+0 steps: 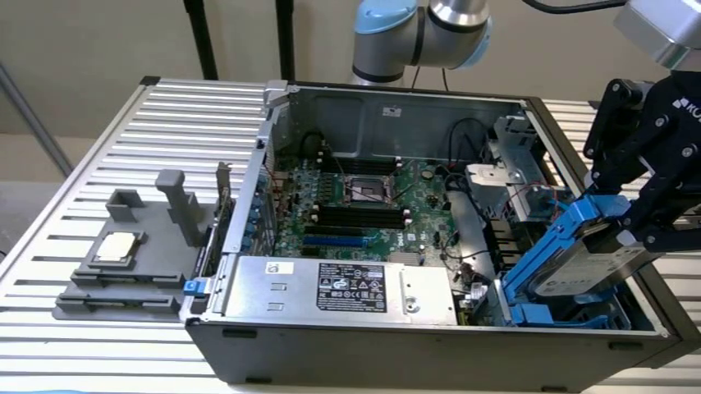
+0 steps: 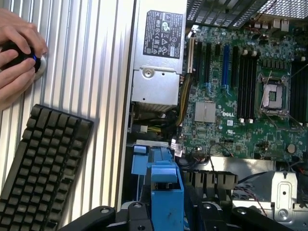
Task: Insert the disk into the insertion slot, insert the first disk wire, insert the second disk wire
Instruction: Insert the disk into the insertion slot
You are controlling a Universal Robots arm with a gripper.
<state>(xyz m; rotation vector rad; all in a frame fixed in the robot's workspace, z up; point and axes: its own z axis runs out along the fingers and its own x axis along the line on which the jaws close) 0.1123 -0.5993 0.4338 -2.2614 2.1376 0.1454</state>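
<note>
Exterior view, lower right: the disk (image 1: pixel 580 267) leans tilted, its lower end at the insertion slot (image 1: pixel 564 316) of the computer case (image 1: pixel 438 345), its upper end inside the gripper (image 1: pixel 626 215); whether that clamps or stands loose I cannot tell. Probably stiff, dense, shock-sensitive: best held by the blue frame's (image 1: pixel 540 258) side edges

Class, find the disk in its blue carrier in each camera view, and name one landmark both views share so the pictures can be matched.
Exterior view: the disk stands tilted in the corner of the computer case at the exterior view's right.
Wrist view: the disk appears as its blue carrier, edge-on, beside the green motherboard.
Shared landmark: the silver power supply with the black-and-white label.
</note>
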